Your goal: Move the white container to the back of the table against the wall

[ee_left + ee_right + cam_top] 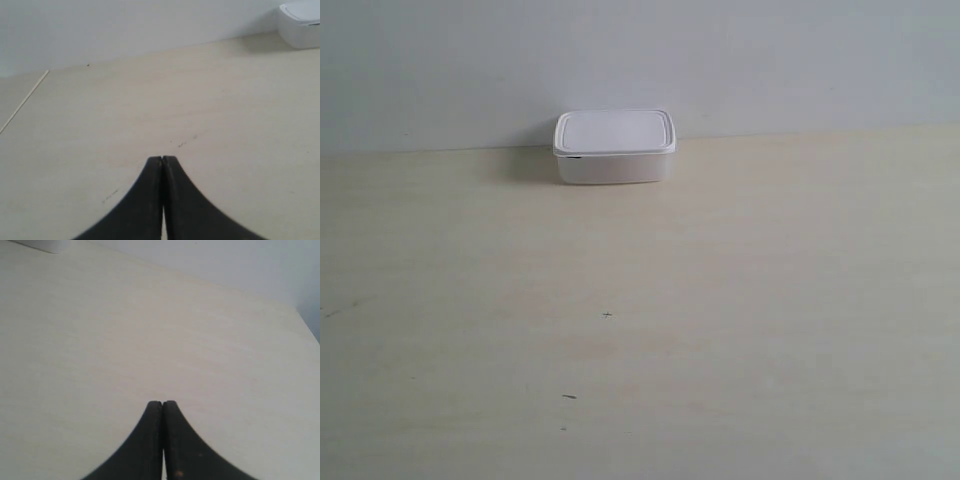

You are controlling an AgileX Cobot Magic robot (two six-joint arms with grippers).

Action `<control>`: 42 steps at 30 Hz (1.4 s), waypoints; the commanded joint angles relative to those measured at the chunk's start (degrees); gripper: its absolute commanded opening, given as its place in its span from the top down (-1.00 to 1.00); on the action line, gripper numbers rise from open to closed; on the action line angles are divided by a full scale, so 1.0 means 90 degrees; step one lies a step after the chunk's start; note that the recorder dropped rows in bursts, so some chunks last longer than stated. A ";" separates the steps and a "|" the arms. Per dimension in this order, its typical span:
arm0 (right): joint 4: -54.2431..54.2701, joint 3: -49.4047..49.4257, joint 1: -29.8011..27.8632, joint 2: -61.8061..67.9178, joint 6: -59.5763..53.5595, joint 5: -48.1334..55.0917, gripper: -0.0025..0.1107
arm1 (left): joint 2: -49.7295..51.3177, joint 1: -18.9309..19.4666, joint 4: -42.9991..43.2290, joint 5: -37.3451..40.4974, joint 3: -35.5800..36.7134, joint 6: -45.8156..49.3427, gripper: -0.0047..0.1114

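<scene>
The white container (614, 146) stands lidded at the far edge of the pale wood-grain table (720, 300), right up against the grey-white wall (770, 60). Part of the white container (301, 26) shows in the left wrist view, and a sliver of it (40, 245) in the right wrist view. My left gripper (163, 159) is shut with nothing between its black fingers, hovering over bare tabletop far from the box. My right gripper (162, 403) is likewise shut and empty, well away from the box. Neither arm appears in the exterior view.
A few small dark specks (607, 316) mark the tabletop. The left wrist view shows a table edge (25, 102) and the right wrist view shows the opposite table edge (309, 327).
</scene>
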 commanded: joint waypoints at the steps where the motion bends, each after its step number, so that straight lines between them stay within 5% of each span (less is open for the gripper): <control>1: -0.0045 0.0028 -0.0034 -0.0145 0.0001 0.0008 0.96 | -0.0040 -0.0001 0.0013 0.0238 -0.0007 -0.0014 0.92; 42: -0.0034 0.0028 -0.0034 -0.0142 0.0001 0.0009 0.96 | -0.0040 -0.0001 0.0013 0.0617 -0.0007 -0.0014 0.92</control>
